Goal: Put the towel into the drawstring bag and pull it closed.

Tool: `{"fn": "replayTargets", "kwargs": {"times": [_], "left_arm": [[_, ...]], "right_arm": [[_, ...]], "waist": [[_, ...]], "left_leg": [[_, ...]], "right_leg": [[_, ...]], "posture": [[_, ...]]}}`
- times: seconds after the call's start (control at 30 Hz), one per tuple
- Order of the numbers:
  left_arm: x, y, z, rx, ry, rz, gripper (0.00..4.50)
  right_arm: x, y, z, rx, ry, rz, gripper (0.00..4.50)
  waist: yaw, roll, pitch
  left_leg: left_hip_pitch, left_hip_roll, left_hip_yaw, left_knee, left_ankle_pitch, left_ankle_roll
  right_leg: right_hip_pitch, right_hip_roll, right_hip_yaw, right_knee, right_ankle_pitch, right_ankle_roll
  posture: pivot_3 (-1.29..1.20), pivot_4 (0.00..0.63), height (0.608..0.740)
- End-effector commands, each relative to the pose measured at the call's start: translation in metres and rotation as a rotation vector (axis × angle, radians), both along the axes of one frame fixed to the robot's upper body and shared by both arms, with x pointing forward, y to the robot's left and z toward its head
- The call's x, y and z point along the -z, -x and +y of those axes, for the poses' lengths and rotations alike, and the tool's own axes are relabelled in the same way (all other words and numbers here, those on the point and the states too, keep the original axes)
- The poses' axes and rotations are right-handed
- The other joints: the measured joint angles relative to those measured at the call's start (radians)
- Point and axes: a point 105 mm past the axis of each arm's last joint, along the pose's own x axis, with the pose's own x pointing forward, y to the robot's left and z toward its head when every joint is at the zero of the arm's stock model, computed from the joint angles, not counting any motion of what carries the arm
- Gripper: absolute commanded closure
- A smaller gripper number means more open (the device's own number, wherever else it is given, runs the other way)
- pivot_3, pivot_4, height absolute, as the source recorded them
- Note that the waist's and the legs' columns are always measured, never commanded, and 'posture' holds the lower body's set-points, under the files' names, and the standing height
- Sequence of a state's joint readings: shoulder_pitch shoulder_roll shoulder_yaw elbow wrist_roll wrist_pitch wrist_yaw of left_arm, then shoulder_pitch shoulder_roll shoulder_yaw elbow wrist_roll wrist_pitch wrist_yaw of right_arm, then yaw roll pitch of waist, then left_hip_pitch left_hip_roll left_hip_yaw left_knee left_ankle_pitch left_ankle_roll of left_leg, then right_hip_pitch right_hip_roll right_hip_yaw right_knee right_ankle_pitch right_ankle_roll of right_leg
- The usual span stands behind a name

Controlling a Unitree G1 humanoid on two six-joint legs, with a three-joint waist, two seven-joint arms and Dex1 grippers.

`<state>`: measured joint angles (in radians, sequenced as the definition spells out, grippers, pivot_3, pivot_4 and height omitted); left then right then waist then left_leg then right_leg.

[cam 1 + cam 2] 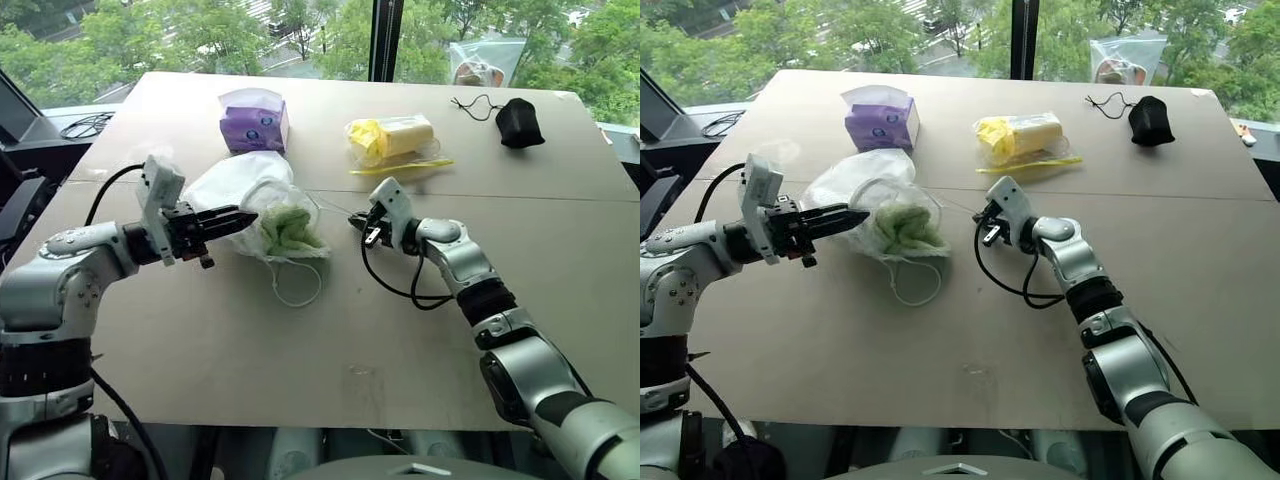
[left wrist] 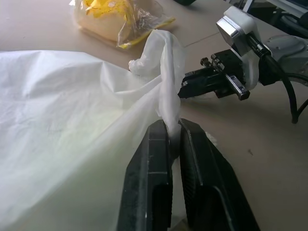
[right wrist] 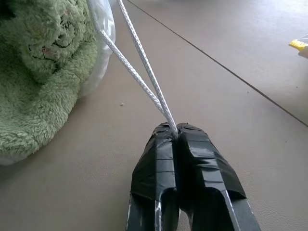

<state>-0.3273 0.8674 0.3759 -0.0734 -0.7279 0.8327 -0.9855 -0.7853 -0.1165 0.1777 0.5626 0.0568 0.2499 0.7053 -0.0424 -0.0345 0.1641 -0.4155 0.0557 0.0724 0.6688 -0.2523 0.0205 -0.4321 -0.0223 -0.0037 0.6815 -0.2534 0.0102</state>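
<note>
My left gripper (image 2: 174, 132) pinched a fold of the translucent milky-white plastic drawstring bag (image 1: 240, 185), which lay on the flat tan table (image 1: 330, 340) with the fluffy pale green towel (image 1: 288, 228) inside its mouth. My right gripper (image 3: 175, 129) was clamped tight on the bag's two white cord strands (image 3: 144, 77). Behind the bag sat one purple tissue pack (image 1: 254, 122), one clear bag of yellow cloth (image 1: 392, 138) and, far right, one small black pouch (image 1: 519, 122), none of them obstructing.

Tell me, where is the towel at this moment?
The towel is inside the drawstring bag on the table's middle, between the left gripper and the right gripper.
</note>
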Motion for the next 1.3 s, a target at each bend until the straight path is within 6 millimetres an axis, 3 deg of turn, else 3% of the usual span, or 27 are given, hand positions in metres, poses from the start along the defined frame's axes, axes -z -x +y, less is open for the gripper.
{"fn": "replayTargets", "kwargs": {"times": [0.03, 0.13, 0.2, 0.4, 0.6, 0.7, 0.83, 0.9, 0.97, 1.1, 1.2, 1.27, 1.3], "left_arm": [[-0.015, 0.027, 0.013, -0.03, 0.086, 0.03, 2.37], [0.009, 0.053, 0.006, -0.013, 0.08, 0.139, 0.84], [0.03, 0.057, -0.002, -0.051, 0.028, 0.162, 0.06], [0.093, 0.041, -0.03, -0.198, -0.11, 0.134, 0.06], [0.119, 0.009, -0.054, -0.38, -0.137, 0.054, 0.06], [0.122, 0.004, -0.07, -0.388, -0.093, 0.044, 0.92], [0.132, 0.004, -0.06, -0.441, -0.203, -0.011, 2.85], [0.122, 0.001, -0.051, -0.477, -0.227, -0.095, 3.93], [0.1, -0.005, -0.044, -0.514, -0.219, -0.2, 4.37], [0.031, -0.011, -0.018, -0.578, -0.254, -0.472, 4.37], [-0.051, -0.008, 0.009, -0.58, -0.248, -0.707, 4.37], [-0.09, -0.008, 0.018, -0.555, -0.268, -0.789, 4.37], [-0.101, -0.008, 0.019, -0.543, -0.278, -0.808, 4.37]], "right_arm": [[-0.014, 0.001, -0.002, 0.014, -0.036, -0.034, 4.5], [-0.017, 0.001, -0.002, 0.022, -0.045, -0.035, 4.5], [-0.019, 0.003, -0.003, 0.022, -0.048, -0.036, 4.5], [-0.027, 0.007, -0.005, 0.026, -0.054, -0.044, 4.5], [-0.035, 0.01, -0.01, 0.046, -0.065, -0.055, 4.5], [-0.037, 0.011, -0.012, 0.059, -0.068, -0.056, 4.5], [-0.046, 0.011, -0.016, 0.085, -0.086, -0.08, 4.5], [-0.054, 0.008, -0.019, 0.109, -0.11, -0.109, 4.5], [-0.066, 0.004, -0.023, 0.137, -0.136, -0.146, 4.5], [-0.098, -0.006, -0.042, 0.218, -0.108, -0.252, 4.5], [-0.145, -0.007, -0.069, 0.269, -0.046, -0.382, 4.5], [-0.172, -0.001, -0.08, 0.263, 0.015, -0.465, 4.5], [-0.18, 0.002, -0.081, 0.257, 0.036, -0.487, 4.5]], "waist": [[-0.002, 0.0, 0.0], [-0.002, 0.0, 0.0], [0.001, 0.0, 0.0], [0.018, -0.001, -0.001], [0.03, 0.002, -0.002], [0.03, 0.003, -0.003], [0.029, 0.003, -0.003], [0.029, 0.003, -0.003], [0.029, 0.003, -0.003], [0.029, 0.003, -0.003], [0.032, 0.003, 0.0], [0.031, 0.003, 0.0], [0.031, 0.003, 0.0]], "left_leg": [[0.0, 0.0, 0.0, 0.0, 0.0, 0.0], [0.0, 0.0, 0.0, -0.001, 0.0, 0.0], [0.0, 0.0, 0.0, -0.001, 0.0, 0.0], [0.002, -0.003, -0.002, -0.001, -0.001, 0.001], [0.003, -0.003, -0.001, 0.0, -0.002, 0.003], [0.003, -0.003, -0.001, 0.001, -0.002, 0.004], [0.003, -0.003, -0.001, 0.001, -0.002, 0.004], [0.003, -0.003, -0.001, 0.001, -0.002, 0.004], [0.003, -0.003, -0.001, 0.001, -0.002, 0.004], [0.001, -0.002, -0.001, 0.001, -0.002, 0.004], [-0.001, -0.002, -0.003, 0.001, -0.002, 0.004], [-0.002, -0.002, -0.003, 0.001, -0.002, 0.004], [-0.003, -0.002, -0.003, 0.001, -0.002, 0.004]], "right_leg": [[0.0, 0.0, 0.0, 0.0, 0.0, 0.0], [0.0, -0.001, 0.0, -0.001, 0.0, 0.0], [0.0, -0.002, 0.0, -0.002, 0.0, 0.0], [0.002, -0.005, -0.003, 0.0, 0.001, -0.001], [0.003, -0.005, -0.003, 0.002, 0.002, -0.002], [0.003, -0.005, -0.003, 0.003, 0.002, -0.002], [0.003, -0.004, -0.003, 0.003, 0.002, -0.002], [0.003, -0.005, -0.003, 0.003, 0.002, -0.002], [0.003, -0.005, -0.003, 0.002, 0.002, -0.002], [0.001, -0.004, -0.004, 0.003, 0.002, -0.002], [0.0, -0.003, -0.005, 0.003, 0.002, -0.002], [0.0, -0.003, -0.006, 0.001, 0.002, -0.002], [0.0, -0.003, -0.006, -0.001, 0.002, -0.002]], "posture": [[0.0, 0.15, 0.74], [0.0, 0.15, 0.74], [0.0, 0.15, 0.74], [0.0, 0.15, 0.74], [0.0, 0.15, 0.74], [0.0, 0.15, 0.74], [0.0, 0.15, 0.74], [0.0, 0.15, 0.74], [0.0, 0.15, 0.74], [0.0, 0.15, 0.74], [0.0, 0.15, 0.74], [0.0, 0.15, 0.74], [0.0, 0.15, 0.74]]}}
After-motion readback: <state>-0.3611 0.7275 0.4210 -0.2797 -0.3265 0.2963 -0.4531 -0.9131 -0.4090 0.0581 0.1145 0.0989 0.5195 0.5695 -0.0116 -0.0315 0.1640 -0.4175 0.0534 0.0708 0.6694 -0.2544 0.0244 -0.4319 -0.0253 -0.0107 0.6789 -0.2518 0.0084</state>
